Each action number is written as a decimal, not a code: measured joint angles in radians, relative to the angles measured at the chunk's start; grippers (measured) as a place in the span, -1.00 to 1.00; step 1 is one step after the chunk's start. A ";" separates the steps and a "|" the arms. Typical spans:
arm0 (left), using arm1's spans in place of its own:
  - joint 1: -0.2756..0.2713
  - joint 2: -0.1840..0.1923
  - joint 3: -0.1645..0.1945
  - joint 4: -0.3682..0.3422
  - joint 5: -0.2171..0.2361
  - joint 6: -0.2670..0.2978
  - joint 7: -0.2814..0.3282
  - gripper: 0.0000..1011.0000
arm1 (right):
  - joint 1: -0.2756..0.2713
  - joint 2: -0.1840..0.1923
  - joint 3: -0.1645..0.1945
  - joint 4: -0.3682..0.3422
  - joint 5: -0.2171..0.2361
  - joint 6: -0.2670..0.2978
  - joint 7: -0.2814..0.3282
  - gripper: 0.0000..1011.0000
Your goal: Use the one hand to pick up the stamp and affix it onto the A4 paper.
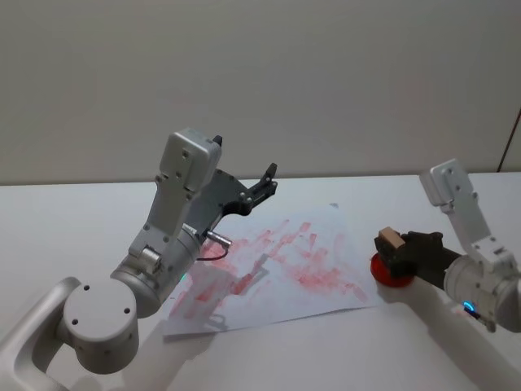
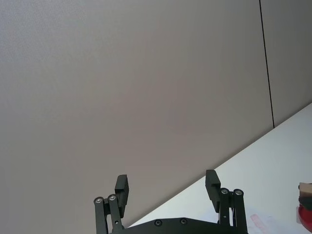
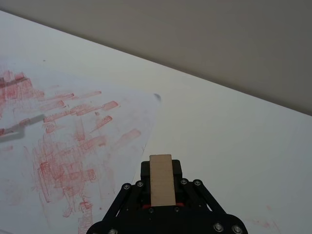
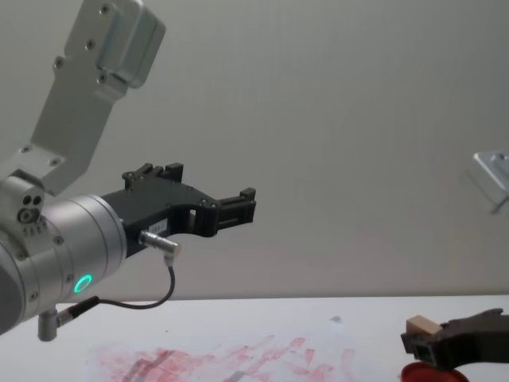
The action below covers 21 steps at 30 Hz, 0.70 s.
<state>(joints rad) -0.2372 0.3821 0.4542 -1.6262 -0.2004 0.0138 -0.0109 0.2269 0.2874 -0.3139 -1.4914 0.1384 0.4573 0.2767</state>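
Gripping the stamp (image 1: 390,239) between its black fingers, the right gripper (image 1: 394,254) sits low over the red ink pad (image 1: 389,274) toward the right edge of the tabletop (image 1: 73,220), just beside the right-hand edge of the A4 paper (image 1: 321,236). In the right wrist view the stamp (image 3: 161,179) is a light tan wooden block standing up between the closed jaws, with a sliver of red showing under it. From the chest view the stamp (image 4: 421,325) pokes up from the gripper (image 4: 425,341), and the ink pad (image 4: 433,373) lies directly beneath; whether the block touches the pad cannot be told.

The A4 paper (image 3: 58,146) lies flat across the middle of the tabletop, smeared with red and pink marks.

The left gripper (image 1: 262,186) is raised well above the paper's far left part, pointing toward the far edge of the tabletop, its fingers spread wide and holding nothing. Its wrist carries a green-lit ring (image 4: 82,283).
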 joint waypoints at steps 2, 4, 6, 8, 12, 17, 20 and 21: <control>0.000 0.000 0.000 0.000 0.000 0.000 0.000 0.98 | 0.006 -0.003 -0.002 0.011 -0.004 0.004 0.008 -0.56; 0.000 0.000 0.000 0.000 0.000 0.000 0.000 0.98 | 0.009 -0.005 -0.004 0.016 -0.006 0.006 0.012 -0.56; 0.000 0.000 0.000 0.000 0.000 0.000 0.000 0.98 | 0.014 -0.008 -0.006 0.025 -0.009 0.010 0.018 -0.56; 0.000 0.000 0.000 0.000 0.000 0.000 0.000 0.98 | 0.017 -0.011 -0.007 0.032 -0.012 0.011 0.022 -0.56; 0.000 0.000 0.000 0.000 0.000 0.000 0.000 0.98 | 0.022 -0.014 -0.009 0.040 -0.015 0.015 0.028 -0.56; 0.000 0.000 0.000 0.000 0.000 0.000 0.000 0.98 | 0.026 -0.017 -0.011 0.048 -0.018 0.018 0.034 -0.41; 0.000 0.000 0.000 0.000 0.000 0.000 0.000 0.98 | 0.028 -0.018 -0.012 0.052 -0.020 0.019 0.037 -0.20; 0.000 0.000 0.000 0.000 0.000 0.000 0.000 0.98 | 0.028 -0.018 -0.012 0.052 -0.020 0.019 0.037 -0.16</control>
<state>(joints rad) -0.2372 0.3821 0.4542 -1.6262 -0.2004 0.0139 -0.0109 0.2550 0.2693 -0.3256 -1.4390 0.1182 0.4761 0.3139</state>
